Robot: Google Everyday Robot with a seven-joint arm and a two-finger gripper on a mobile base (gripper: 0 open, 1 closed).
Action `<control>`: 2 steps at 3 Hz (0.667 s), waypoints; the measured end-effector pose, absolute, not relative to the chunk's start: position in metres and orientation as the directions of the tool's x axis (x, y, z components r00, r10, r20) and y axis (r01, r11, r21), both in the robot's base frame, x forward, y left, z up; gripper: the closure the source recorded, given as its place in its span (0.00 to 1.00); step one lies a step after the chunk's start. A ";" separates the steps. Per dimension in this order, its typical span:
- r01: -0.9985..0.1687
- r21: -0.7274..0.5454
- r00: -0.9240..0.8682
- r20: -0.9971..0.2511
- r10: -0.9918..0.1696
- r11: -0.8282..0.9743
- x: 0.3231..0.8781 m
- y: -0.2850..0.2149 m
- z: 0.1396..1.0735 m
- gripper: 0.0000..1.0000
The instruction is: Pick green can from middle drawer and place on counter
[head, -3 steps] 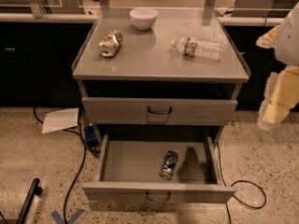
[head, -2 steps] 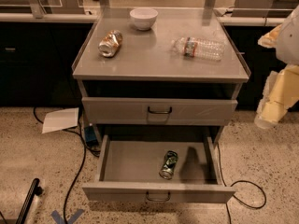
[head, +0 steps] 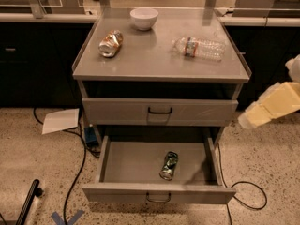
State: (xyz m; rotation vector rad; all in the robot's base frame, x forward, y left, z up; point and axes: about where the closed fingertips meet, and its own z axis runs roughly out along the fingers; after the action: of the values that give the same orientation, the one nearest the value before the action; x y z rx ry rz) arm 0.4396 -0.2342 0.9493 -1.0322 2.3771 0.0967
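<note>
Plainly visible, the green can (head: 169,165) lies on its side on the floor of the middle drawer (head: 123,163), which is pulled out, right of centre and near the front panel. Its label is too small to read.

The gripper (head: 268,108) sits at the right edge of the view, level with the shut upper drawer (head: 117,111) and well apart from the can. Only a pale, blocky end shows, probably a gripper finger with the arm behind it cut off by the frame. Whether it is parted or closed cannot be made out, and it touches nothing.

On the counter (head: 154,60) a dented copper can (head: 110,43) lies at the left and a clear bottle (head: 199,48) lies on its side at the right. A white bowl (head: 144,18) stands at the back.

A sheet of paper (head: 61,120) lies on the floor left of the cabinet. A dark rod (head: 29,201) is cut off at the bottom-left corner. The space under the counter is in shadow.
</note>
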 end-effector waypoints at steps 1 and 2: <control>-0.559 -0.058 -0.651 -0.587 -0.481 0.827 0.461 -0.238 0.930 0.00; -0.530 -0.053 -0.655 -0.608 -0.448 0.846 0.467 -0.238 0.934 0.00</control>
State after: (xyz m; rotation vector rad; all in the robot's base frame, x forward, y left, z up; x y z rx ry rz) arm 0.4666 -0.2382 0.9337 -0.7099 2.3903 0.1704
